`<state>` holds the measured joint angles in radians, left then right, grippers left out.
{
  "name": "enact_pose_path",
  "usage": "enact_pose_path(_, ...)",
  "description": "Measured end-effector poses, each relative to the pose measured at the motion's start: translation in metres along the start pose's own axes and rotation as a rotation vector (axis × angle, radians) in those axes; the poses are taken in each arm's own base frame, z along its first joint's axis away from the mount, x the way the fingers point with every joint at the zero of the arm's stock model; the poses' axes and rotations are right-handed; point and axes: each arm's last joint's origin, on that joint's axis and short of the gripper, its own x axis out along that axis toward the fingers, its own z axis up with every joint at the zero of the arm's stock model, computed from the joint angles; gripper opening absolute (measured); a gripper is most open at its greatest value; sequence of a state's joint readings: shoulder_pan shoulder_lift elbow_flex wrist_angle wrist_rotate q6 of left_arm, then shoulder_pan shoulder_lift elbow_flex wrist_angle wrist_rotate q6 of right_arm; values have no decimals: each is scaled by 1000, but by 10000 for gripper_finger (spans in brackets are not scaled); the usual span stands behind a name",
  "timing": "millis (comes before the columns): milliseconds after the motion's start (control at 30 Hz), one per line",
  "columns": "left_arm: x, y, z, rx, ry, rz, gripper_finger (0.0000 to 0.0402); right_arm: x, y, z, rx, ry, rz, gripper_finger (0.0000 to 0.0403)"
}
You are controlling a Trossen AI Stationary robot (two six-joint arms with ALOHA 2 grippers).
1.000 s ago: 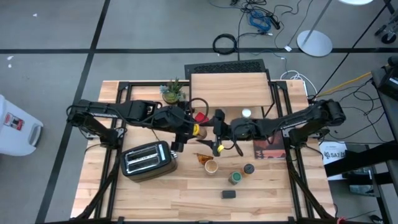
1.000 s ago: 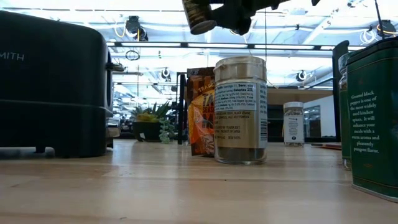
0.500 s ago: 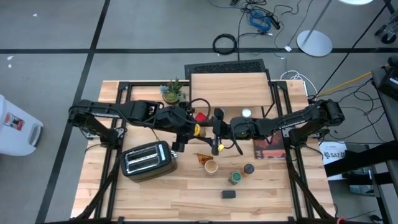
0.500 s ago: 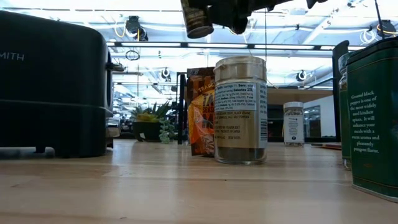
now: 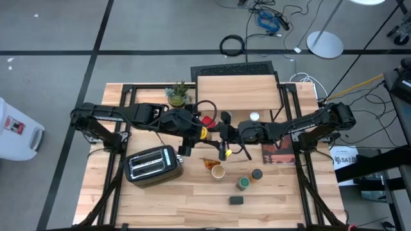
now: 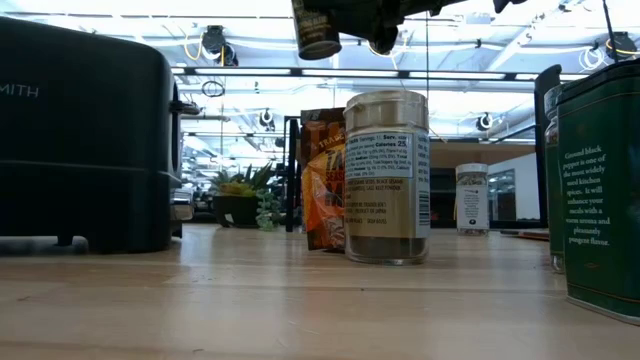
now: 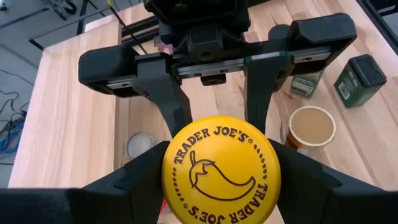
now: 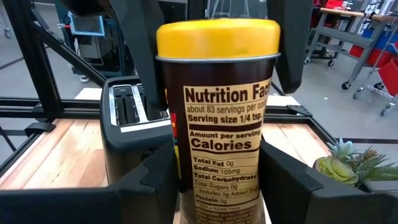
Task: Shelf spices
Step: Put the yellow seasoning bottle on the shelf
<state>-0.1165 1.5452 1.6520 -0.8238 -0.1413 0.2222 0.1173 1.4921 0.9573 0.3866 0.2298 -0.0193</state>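
A brown spice jar with a yellow lid hangs upright in mid-air over the middle of the table, in front of the shelf. The low view shows it high above the tabletop. My left gripper reaches it from the table's left and is shut on it. My right gripper reaches it from the right, with a finger against each side of its lower body. Other spices stand on the table below, among them a tan-lidded jar and a green-lidded jar. My left gripper pinches the jar's top end at the yellow lid, one finger on each side. It comes slanting down from the table's left. The jar hangs upright, clear of the table. My right gripper has the jar's lower body between its two fingers, which lie against opposite sides. The fingers come nearly level from the table's right, below the left gripper's fingers. The jar stands upright in the hold, lid up.
A black toaster stands near left, a small potted plant beside the shelf. On the table also are a red jar, a white jar, an orange packet, a dark jar, a black tin and a dark red packet.
The jar, slightly tilted a second ago in the low view, now stands upright. Both arms have stayed in place.
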Motion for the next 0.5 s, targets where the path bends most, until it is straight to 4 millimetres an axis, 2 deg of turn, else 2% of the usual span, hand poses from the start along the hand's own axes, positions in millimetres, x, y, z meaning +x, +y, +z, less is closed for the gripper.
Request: enact_pose_path(500, -1, 1, 6, 6, -58, 13, 253, 0, 0, 5, 9, -53, -4, 176)
